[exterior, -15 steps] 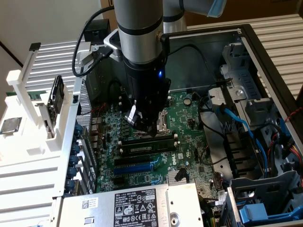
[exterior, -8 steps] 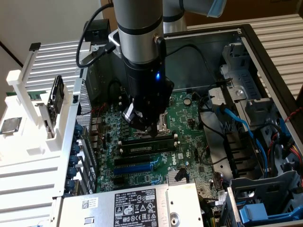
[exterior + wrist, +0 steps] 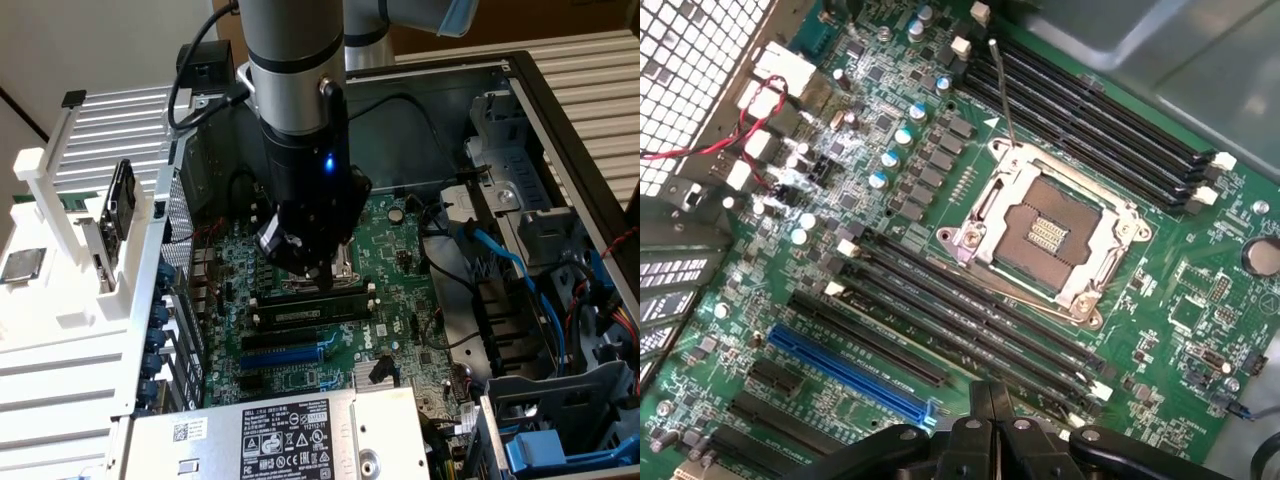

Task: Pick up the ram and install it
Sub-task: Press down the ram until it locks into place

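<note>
- My end effector (image 3: 315, 280) is clenched, its fingertips pressed together with nothing visibly between them. In the wrist view they (image 3: 990, 400) hang low over the motherboard (image 3: 1200, 300).
- Just beneath them, in the exterior view, a long dark stick with a pale label strip stands in a memory slot between white end clips. I take this to be the ram (image 3: 310, 310), at the middle of the board, on the side of the processor socket (image 3: 1040, 235) nearer the case's front edge. Whether it is fully seated I cannot tell.
- Handling, as I judge it: light, thin and stiff, but fragile. It should be held by its long bare edges or short ends, never by the chips or the contact edge. Any pressing should go straight down and evenly, because a tilted push could bend it or strain the slot.
- Beside it lie the empty black slots (image 3: 970, 320) and a blue expansion slot (image 3: 855, 370).
- Further out, past the socket, runs a second bank of empty slots (image 3: 1110, 130).
- At the case's near edge, a metal box (image 3: 200, 440) carries a black label (image 3: 290, 440) with white print and approval marks, which I cannot read.
- The white lettering on the board is equally unreadable.
</note>
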Controlling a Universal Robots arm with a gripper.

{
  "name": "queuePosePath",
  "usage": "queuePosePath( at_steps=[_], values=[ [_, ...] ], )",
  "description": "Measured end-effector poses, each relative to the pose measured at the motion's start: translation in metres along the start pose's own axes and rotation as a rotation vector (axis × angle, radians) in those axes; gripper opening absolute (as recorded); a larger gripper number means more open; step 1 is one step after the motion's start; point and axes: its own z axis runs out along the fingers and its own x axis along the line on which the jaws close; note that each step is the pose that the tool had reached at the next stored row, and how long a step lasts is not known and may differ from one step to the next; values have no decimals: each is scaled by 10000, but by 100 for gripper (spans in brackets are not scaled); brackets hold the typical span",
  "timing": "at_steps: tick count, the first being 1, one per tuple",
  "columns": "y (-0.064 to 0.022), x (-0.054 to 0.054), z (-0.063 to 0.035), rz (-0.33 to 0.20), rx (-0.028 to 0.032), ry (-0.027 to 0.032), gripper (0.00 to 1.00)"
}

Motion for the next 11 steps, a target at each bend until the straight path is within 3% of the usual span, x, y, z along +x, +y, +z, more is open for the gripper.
queuePosePath(
  at_steps=[11],
  values=[
    [0,0,0,1806,99,5,10]
  ],
)
